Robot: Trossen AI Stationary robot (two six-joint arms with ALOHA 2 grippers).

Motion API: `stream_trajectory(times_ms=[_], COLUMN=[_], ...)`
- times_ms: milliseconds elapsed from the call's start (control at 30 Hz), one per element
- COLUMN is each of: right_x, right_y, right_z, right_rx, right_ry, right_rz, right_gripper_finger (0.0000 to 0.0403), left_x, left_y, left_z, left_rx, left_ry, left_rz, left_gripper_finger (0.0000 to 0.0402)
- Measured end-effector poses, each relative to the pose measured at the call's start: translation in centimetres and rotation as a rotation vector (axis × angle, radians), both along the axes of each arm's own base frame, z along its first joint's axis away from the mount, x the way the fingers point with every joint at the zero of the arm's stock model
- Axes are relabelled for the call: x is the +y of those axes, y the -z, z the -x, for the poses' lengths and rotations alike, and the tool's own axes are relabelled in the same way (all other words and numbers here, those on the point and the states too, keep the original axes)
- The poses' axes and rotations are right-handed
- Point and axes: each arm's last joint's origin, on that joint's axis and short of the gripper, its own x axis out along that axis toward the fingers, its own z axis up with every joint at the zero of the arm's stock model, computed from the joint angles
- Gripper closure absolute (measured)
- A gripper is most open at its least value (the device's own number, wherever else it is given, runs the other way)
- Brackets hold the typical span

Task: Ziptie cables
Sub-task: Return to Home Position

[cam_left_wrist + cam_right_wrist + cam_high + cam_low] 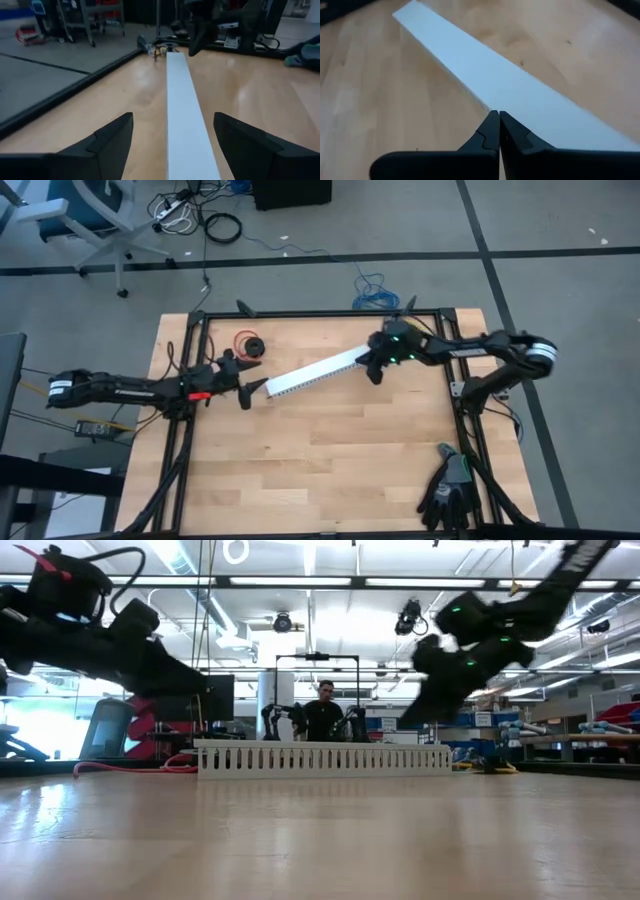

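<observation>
duct below closed right jaws

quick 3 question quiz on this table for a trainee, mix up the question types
1. True or false: the white duct has its lid on.
2. Of the left pincer and the right pincer, which is shut? A) left only B) right only C) both
3. Fill in: the spool of red wire lies nearer the ___ arm.
Key: 1 true; 2 B; 3 left.
</observation>
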Motion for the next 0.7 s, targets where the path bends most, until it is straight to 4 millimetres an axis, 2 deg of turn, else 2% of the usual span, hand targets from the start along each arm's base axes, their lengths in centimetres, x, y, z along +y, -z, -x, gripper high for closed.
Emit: stream_trajectory(times_ms=[167,367,567,700], right_x=[2.1,4.1,5.8,7.0], right_y=[0.3,0.7,1.1,1.5], right_z=[3.6,6.5,8.1,8.6], right_rx=[-0.091,-0.160,-0.220,-0.247], right_ry=[0.095,0.179,0.225,0.254], right_rz=[0.012,0.044,0.071,0.110], right_gripper_finger=[0.0403,0.0403,0.0403,0.0403], left_x=[0.0,0.2,0.2,0.1], left_y=[-0.6,-1.0,-1.6,-1.5], left_z=[0.4,0.9,1.4,1.8], left_rx=[-0.036,-0.061,-0.114,-0.071], left_ry=[-0.019,-0.117,-0.145,-0.145], left_rz=[-0.031,-0.040,-0.029,-0.022], left_gripper_finger=[0.0115,0.0115,0.0115,0.0115])
